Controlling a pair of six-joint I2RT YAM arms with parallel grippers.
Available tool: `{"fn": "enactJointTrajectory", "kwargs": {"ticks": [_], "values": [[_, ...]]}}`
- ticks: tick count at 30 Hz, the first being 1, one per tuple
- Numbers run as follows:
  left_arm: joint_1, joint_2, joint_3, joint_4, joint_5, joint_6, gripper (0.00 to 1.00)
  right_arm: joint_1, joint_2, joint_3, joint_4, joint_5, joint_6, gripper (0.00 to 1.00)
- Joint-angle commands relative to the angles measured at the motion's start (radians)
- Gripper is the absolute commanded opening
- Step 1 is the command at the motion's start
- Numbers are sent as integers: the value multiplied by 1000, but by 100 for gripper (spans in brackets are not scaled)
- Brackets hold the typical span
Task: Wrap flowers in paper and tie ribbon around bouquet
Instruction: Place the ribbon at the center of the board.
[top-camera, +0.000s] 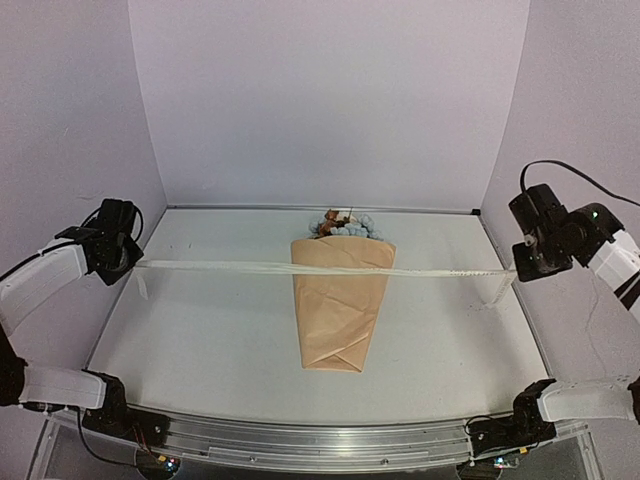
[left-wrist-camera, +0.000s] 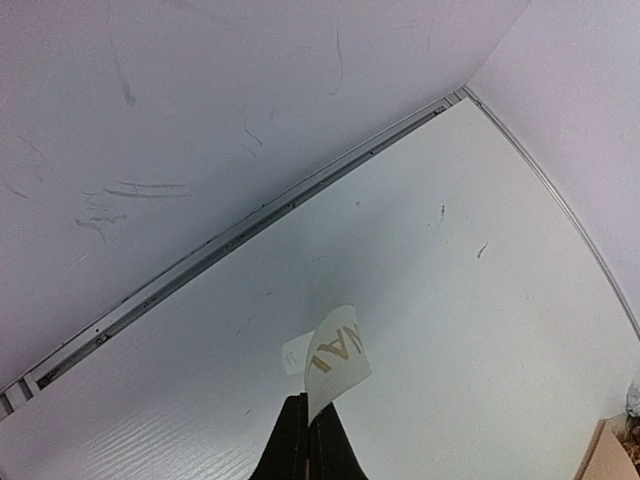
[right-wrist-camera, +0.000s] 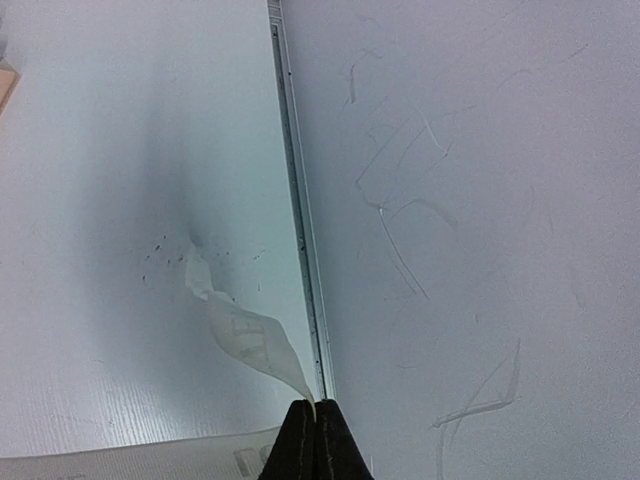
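The left gripper (top-camera: 133, 263) and right gripper (top-camera: 516, 270) were each clamped shut on one ribbon (top-camera: 230, 265) end; it stretched taut across the wrapped bouquet (top-camera: 340, 310) lying mid-table (top-camera: 200, 340), probably ready for tying.

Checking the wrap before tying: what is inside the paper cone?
Pale blue and brown-orange flower heads stick out at the wide far end of the paper cone. Their stems are covered by the paper, so they cannot be seen.
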Motion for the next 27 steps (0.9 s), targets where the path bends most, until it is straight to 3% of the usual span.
{"fn": "enactJointTrajectory", "kwargs": {"ticks": [1, 6, 8, 13, 19, 20, 25, 27], "values": [[19, 8, -39, 1, -56, -16, 0, -55, -22, -149, -83, 102, 112, 2], [20, 13, -179, 42, -22, -90, 0, -131, -39, -433, -11, -22, 373, 16], [20, 19, -220, 52, -15, -111, 0, -158, -26, -504, 29, -94, 425, 28], [19, 11, -255, 63, -16, -126, 0, -187, -5, -503, 42, -195, 435, 56], [20, -25, -259, 38, -42, -146, 1, -207, 21, -399, 21, -311, 365, 71], [20, -31, -257, 31, -48, -149, 6, -207, 31, -375, 12, -347, 353, 72], [21, -48, -217, 6, -85, -134, 71, -193, 61, -312, -22, -501, 350, 79], [19, -57, -184, 19, -80, -71, 86, -166, 65, -303, -21, -550, 341, 81]]}}
